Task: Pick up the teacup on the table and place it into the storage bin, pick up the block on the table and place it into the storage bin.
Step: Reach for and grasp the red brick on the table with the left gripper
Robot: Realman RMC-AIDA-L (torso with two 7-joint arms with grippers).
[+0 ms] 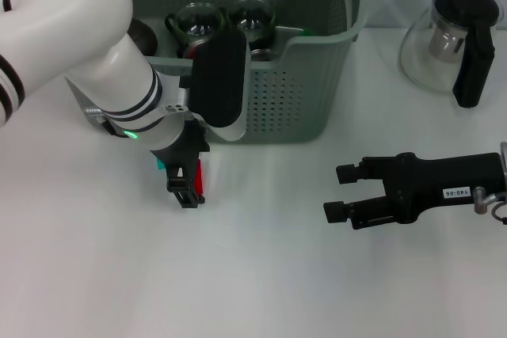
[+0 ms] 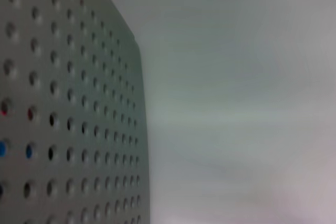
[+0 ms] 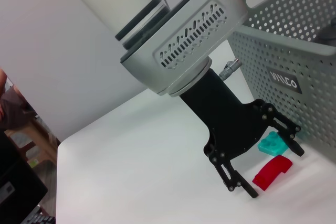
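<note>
Perforated wall of the storage bin (image 2: 68, 119) covers the left side of the left wrist view, close beside the lens. On the table (image 1: 261, 275), just in front of the bin, a red arched block (image 3: 272, 171) lies with a teal block (image 3: 272, 144) just beside it. The left gripper (image 3: 268, 163) is lowered over both with its fingers spread, the red block between them and nothing yet pinched. Glass teacups (image 1: 198, 21) are seen already inside the bin. The grasp is judged best made by centring on the red block, closing squarely, then lifting clear of the rim toward twelve o'clock. The right gripper (image 1: 339, 192) is held spread and empty at three o'clock, below a glass teapot (image 1: 451, 37).
</note>
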